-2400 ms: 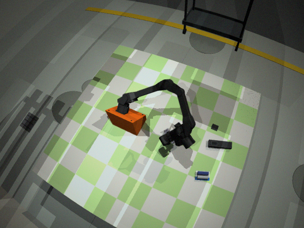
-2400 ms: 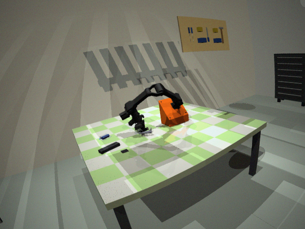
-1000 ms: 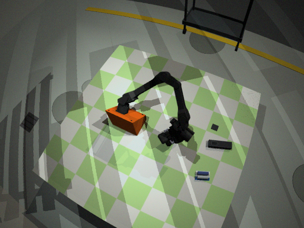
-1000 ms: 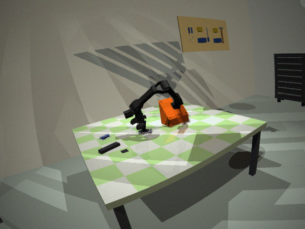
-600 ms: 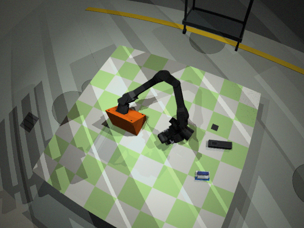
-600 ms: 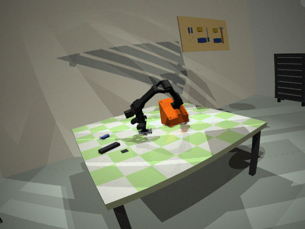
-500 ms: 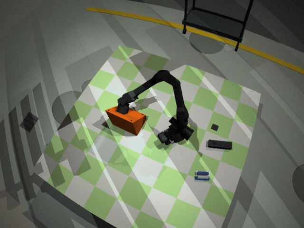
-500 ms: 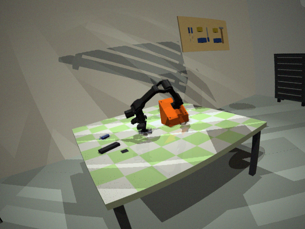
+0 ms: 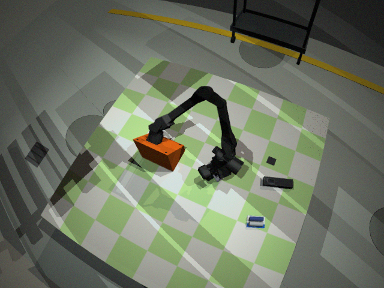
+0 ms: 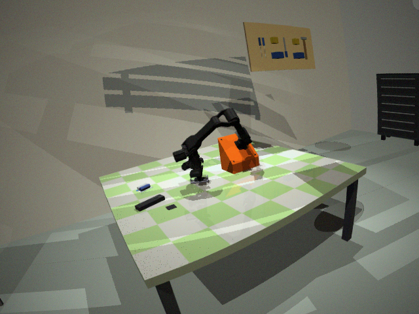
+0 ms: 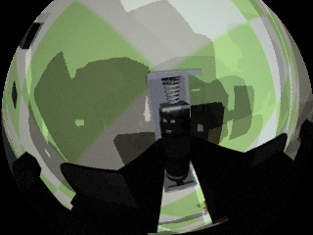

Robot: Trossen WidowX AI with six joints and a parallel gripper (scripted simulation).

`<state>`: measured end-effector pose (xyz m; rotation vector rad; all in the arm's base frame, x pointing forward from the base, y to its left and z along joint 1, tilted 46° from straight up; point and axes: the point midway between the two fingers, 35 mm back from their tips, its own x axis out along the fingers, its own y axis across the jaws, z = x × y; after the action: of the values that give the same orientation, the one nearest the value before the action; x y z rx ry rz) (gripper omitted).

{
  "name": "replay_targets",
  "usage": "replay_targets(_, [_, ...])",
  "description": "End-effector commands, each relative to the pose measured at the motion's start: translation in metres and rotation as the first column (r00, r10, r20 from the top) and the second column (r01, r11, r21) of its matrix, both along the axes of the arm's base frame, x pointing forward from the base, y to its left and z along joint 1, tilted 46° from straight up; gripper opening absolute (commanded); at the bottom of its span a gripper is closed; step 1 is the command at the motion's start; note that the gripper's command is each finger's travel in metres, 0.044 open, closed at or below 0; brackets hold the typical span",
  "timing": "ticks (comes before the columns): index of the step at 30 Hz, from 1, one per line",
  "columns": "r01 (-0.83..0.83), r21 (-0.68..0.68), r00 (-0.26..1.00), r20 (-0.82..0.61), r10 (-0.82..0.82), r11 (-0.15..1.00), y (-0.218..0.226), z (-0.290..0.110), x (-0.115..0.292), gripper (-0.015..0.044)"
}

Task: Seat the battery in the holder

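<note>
Your gripper (image 11: 175, 157) is closed on the battery (image 11: 174, 132), with both fingers clamped along its dark barrel, so the pick-up is done and the carry to the holder (image 11: 174, 81) looks done too. In the wrist view the battery points toward 12 o'clock, in line with the holder's grey tray, and its far end sits right at the spring (image 11: 171, 92). You cannot tell from here whether that end already touches the coils or only hangs just above them.

The near end at 6 o'clock shows in the gap between your fingers, so you can see the terminal end and the holder's end. In the top view the gripper (image 9: 216, 176) is low over the table (image 9: 313, 123), at about 4 o'clock from the orange base (image 9: 161, 152), with the holder only a sliver beneath it. The exterior view shows the same: gripper (image 10: 198, 177) down at the tray, nearly on the checkered surface.

By my judgement you are in the seating step, with alignment good. What is left: bring the battery down flat, ease the terminal end under the lip without forcing, then open the fingers and lift away. Well apart at 4 o'clock lie another battery in a blue tray (image 9: 255, 221), a black bar (image 9: 278, 182) and a small black square (image 9: 271, 160); leave them alone.
</note>
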<state>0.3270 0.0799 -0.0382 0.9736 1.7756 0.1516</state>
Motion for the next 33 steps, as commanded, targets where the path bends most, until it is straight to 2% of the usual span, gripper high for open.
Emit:
replay_targets(1, [0.001, -0.001, 1.0, -0.001, -0.001, 1.0, 0.001, 0.001, -0.002, 0.0069])
replay_targets(10, [0.002, -0.001, 1.0, 0.001, -0.002, 1.0, 0.001, 0.001, -0.002, 0.0069])
replay_targets(14, [0.002, -0.001, 1.0, 0.001, -0.002, 1.0, 0.001, 0.001, -0.002, 0.0171])
replay_targets(27, [0.001, -0.001, 1.0, 0.005, -0.001, 1.0, -0.01, 0.011, -0.002, 0.0171])
replay_targets(33, [0.004, -0.004, 1.0, 0.002, -0.004, 1.0, -0.044, 0.042, -0.003, 0.0329])
